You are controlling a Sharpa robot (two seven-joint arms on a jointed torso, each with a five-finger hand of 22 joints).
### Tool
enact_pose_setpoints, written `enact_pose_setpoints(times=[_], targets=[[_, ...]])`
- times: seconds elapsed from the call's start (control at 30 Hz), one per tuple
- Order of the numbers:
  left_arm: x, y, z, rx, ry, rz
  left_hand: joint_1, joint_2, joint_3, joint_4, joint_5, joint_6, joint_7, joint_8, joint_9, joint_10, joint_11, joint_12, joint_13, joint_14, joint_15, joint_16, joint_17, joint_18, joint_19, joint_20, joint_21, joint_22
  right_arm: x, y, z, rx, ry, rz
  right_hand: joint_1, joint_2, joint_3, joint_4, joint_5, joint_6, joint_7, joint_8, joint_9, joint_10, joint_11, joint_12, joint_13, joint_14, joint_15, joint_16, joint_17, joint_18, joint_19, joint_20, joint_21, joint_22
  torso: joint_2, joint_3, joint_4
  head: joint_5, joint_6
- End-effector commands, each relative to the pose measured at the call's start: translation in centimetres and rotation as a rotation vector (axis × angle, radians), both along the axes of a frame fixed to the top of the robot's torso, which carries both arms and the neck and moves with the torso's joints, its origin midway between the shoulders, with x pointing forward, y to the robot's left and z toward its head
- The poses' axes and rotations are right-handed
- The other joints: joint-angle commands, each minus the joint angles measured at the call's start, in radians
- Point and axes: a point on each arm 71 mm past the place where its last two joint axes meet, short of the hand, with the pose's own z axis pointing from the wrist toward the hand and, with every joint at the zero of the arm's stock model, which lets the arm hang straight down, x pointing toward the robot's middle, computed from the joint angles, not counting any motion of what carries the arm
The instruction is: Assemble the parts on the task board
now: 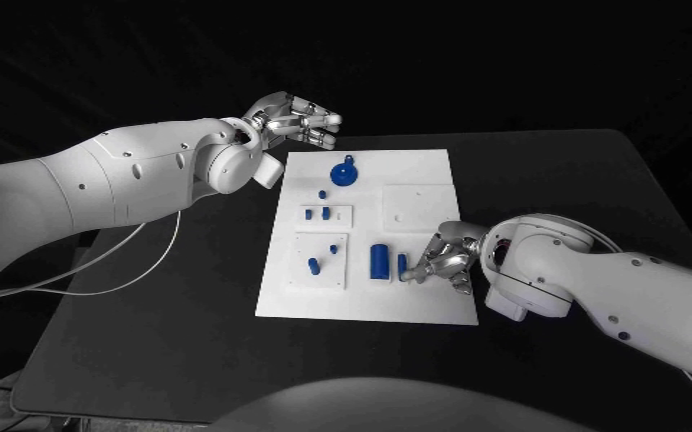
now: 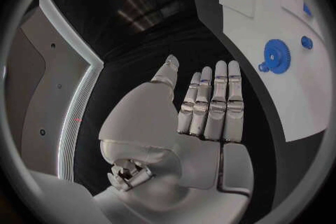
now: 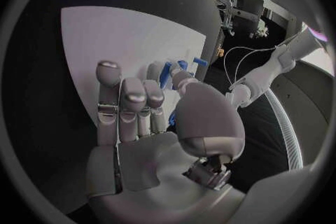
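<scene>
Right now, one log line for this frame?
left robot hand: open, off task board's far-left corner | right robot hand: fingers at small blue part, grip unclear | blue gear: on board

A black tabletop (image 1: 173, 302) carries the work area, and a thin white cable (image 1: 101, 267) crosses its left side.

The white task board (image 1: 426, 174) lies flat in the middle of the black surface. A blue gear (image 1: 345, 173) with a little tab sits near its far edge. Small blue pegs (image 1: 326, 213) stand mid-board, and a bigger blue cylinder (image 1: 381, 260) lies nearer the front edge.
</scene>
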Motion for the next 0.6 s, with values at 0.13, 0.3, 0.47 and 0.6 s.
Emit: enact_pose_setpoints(times=[0.13,0.3,0.47,0.6], targets=[[-0.06,-0.21,0.03,-0.005,-0.001,-0.016,-0.006,-0.003,-0.002,0.007,-0.003,-0.007,-0.001,-0.003,0.000,-0.002,0.001,-0.002,0.000,-0.007,-0.002,-0.005,0.001,-0.018,-0.007,0.000,-0.006,-0.001,0.07,0.09,-0.30,-0.030,-0.012,0.001,0.006,0.009,0.001,-0.020,-0.005,0.004,-0.001,-0.001,-0.001,0.005,-0.002,0.004,0.001,0.005,-0.003,0.003,0.000,-0.001,0.051,0.000,0.003,-0.002,0.000,-0.0004,-0.0001,0.000,0.000],[-0.07,-0.19,0.02,-0.005,0.000,-0.016,-0.006,-0.003,-0.002,0.007,-0.003,-0.007,-0.001,-0.003,0.000,-0.002,0.001,-0.002,0.000,-0.007,-0.002,-0.005,0.001,-0.018,-0.007,0.000,-0.006,-0.001,0.12,0.11,-0.37,-0.024,-0.022,-0.011,-0.008,0.018,0.005,-0.016,-0.002,0.005,-0.001,-0.001,-0.002,0.007,-0.002,0.006,0.001,0.005,-0.003,0.004,0.000,-0.001,0.051,0.000,0.006,-0.001,0.000,0.0001,-0.0004,0.002,0.000],[-0.08,-0.18,0.01,-0.005,0.001,-0.016,-0.006,-0.003,-0.002,0.007,-0.003,-0.007,-0.001,-0.003,0.000,-0.002,0.001,-0.002,0.000,-0.007,-0.002,-0.005,0.001,-0.018,-0.007,0.000,-0.006,-0.001,0.19,0.04,-0.41,-0.021,-0.027,-0.018,-0.029,-0.012,0.083,0.005,-0.009,0.008,-0.003,0.000,-0.002,0.008,-0.004,0.004,0.001,0.004,-0.006,0.005,0.002,-0.004,0.051,-0.004,0.008,-0.002,0.000,-0.0002,-0.0001,0.002,-0.001],[-0.09,-0.17,0.00,-0.004,0.001,-0.016,-0.006,-0.003,-0.002,0.007,-0.003,-0.007,-0.001,-0.003,0.000,-0.002,0.001,-0.002,0.000,-0.007,-0.002,-0.005,0.001,-0.018,-0.007,0.000,-0.006,-0.001,0.20,-0.02,-0.47,-0.023,-0.023,-0.018,-0.029,-0.015,0.092,0.005,-0.009,0.007,-0.003,0.000,0.000,0.009,-0.004,0.004,0.002,0.005,-0.005,0.005,0.003,-0.005,0.051,-0.004,0.008,-0.003,0.000,0.0003,-0.0007,0.002,-0.001]])
